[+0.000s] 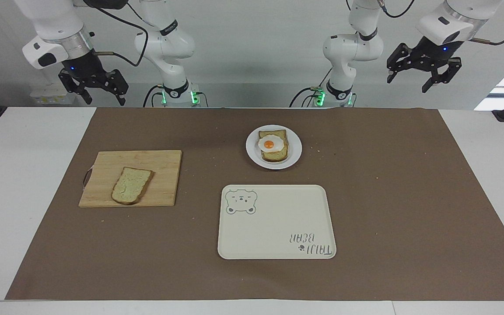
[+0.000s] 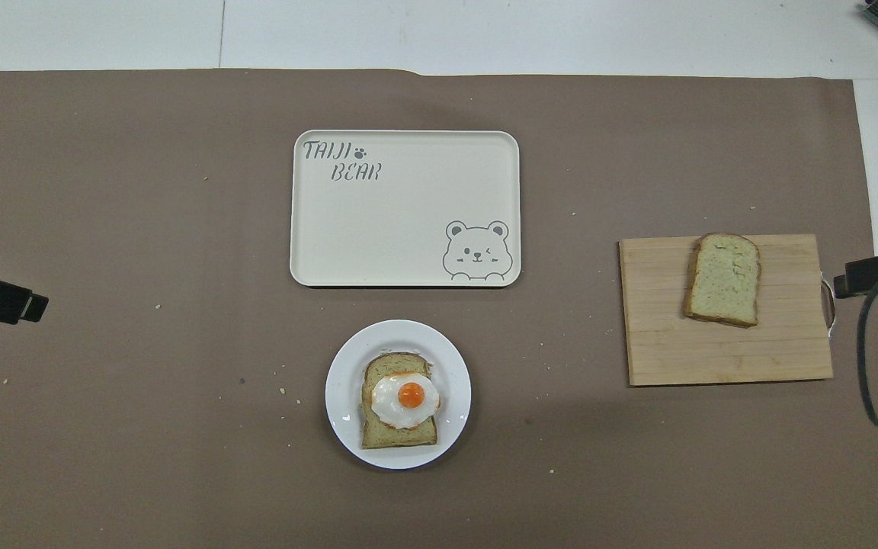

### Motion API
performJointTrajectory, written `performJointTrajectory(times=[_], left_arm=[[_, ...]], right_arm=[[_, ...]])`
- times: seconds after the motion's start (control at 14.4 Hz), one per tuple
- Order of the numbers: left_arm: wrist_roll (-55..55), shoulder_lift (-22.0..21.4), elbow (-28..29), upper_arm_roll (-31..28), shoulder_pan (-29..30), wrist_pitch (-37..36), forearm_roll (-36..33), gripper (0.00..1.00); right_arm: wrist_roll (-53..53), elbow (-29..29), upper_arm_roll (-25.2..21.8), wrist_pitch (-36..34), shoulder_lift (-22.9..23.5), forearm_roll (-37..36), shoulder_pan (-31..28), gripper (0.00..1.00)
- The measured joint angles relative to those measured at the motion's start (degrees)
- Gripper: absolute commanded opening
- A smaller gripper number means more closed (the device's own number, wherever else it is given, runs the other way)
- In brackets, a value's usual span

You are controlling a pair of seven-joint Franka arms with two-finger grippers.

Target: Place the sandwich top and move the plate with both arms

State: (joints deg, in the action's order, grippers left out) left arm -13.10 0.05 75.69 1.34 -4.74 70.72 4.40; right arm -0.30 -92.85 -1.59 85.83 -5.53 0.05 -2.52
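Sandwich top (image 1: pixel 132 185) flat on cutting board (image 1: pixel 164 162).
Well apart from right gripper (image 1: pixel 98 91) and left gripper (image 1: pixel 423 73), both raised, jaws spread, empty.

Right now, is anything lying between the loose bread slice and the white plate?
Only board and bare brown mat, a few crumbs, between the sandwich top and the plate; the overhead view shows it.

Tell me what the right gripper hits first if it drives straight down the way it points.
Likely the sandwich top: the right gripper, open, hangs high above the cutting board. Depth is uncertain.
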Motion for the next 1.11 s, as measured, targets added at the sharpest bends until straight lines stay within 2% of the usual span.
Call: performJointTrajectory(times=[0.62, 0.83, 1.11], left_arm=[[0.00, 0.00, 0.00, -0.10, 0.01, 0.01, 0.00, 1.00], [0.00, 0.00, 0.00, -0.10, 0.01, 0.01, 0.00, 1.00], [0.00, 0.00, 0.00, -0.10, 0.01, 0.01, 0.00, 1.00]], right_arm=[[0.00, -0.40, -0.23, -0.11, -0.11, 0.00, -0.19, 1.00], [0.00, -3.96, -0.49, 1.55, -0.25, 0.00, -0.19, 1.00], [0.00, -10.95, -0.39, 8.97, -0.21, 0.00, -0.09, 1.00]])
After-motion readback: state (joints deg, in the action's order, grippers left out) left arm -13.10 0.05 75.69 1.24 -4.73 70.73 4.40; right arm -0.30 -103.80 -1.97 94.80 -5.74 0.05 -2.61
